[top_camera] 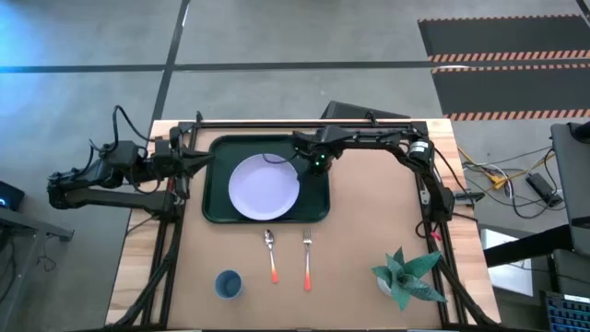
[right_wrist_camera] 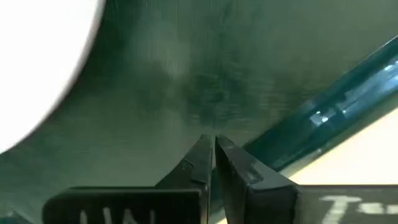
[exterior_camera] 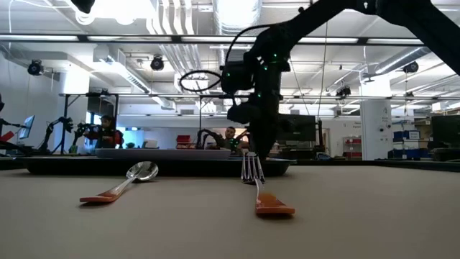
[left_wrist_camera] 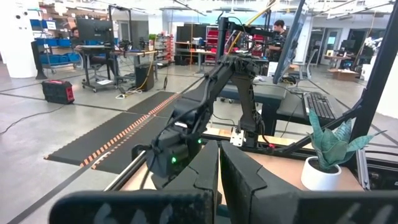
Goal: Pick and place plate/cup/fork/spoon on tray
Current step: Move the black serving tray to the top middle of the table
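Tabletop [top_camera: 359, 249]: brown, carried a potted plant [top_camera: 403, 275].
Tray [top_camera: 316, 207]: far side, held the plate [top_camera: 264, 187].
Spoon [top_camera: 271, 254], fork [top_camera: 307, 255]: side by side near the tray.
Cup [top_camera: 228, 283]: near edge.
Right pincer [right_wrist_camera: 212, 144]: narrowed to closed, empty, above the tray beside the plate.
Left pincer [left_wrist_camera: 219, 155]: closed, left of the tray.

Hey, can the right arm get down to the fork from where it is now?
Probably yes. The right claw hangs shut over the tray, and the fork lies on bare table nearby with nothing between.
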You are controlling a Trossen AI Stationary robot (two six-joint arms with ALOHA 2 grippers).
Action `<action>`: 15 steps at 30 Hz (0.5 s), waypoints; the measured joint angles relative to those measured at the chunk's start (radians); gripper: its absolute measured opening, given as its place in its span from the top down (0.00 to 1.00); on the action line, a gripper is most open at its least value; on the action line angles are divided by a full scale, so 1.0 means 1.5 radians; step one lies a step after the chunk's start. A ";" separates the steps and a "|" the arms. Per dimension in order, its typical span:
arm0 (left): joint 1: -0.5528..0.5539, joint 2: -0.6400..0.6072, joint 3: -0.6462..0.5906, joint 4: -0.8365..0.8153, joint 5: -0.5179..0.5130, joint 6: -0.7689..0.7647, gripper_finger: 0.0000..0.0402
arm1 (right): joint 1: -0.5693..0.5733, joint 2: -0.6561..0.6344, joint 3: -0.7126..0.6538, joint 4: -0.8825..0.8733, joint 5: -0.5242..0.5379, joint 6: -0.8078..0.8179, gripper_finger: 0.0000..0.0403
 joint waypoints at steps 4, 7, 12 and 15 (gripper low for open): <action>0.000 0.000 0.000 0.000 0.000 0.000 1.00 | 0.002 0.000 -0.034 0.007 0.000 0.009 0.98; 0.000 0.000 0.000 0.000 0.000 0.000 1.00 | 0.001 -0.001 -0.053 0.003 0.005 0.005 0.98; 0.000 0.001 0.000 0.000 0.000 -0.014 1.00 | 0.002 -0.003 -0.065 -0.034 0.032 -0.007 0.98; 0.000 0.002 0.000 -0.004 0.000 -0.017 1.00 | 0.001 -0.003 -0.068 -0.057 0.041 -0.019 0.98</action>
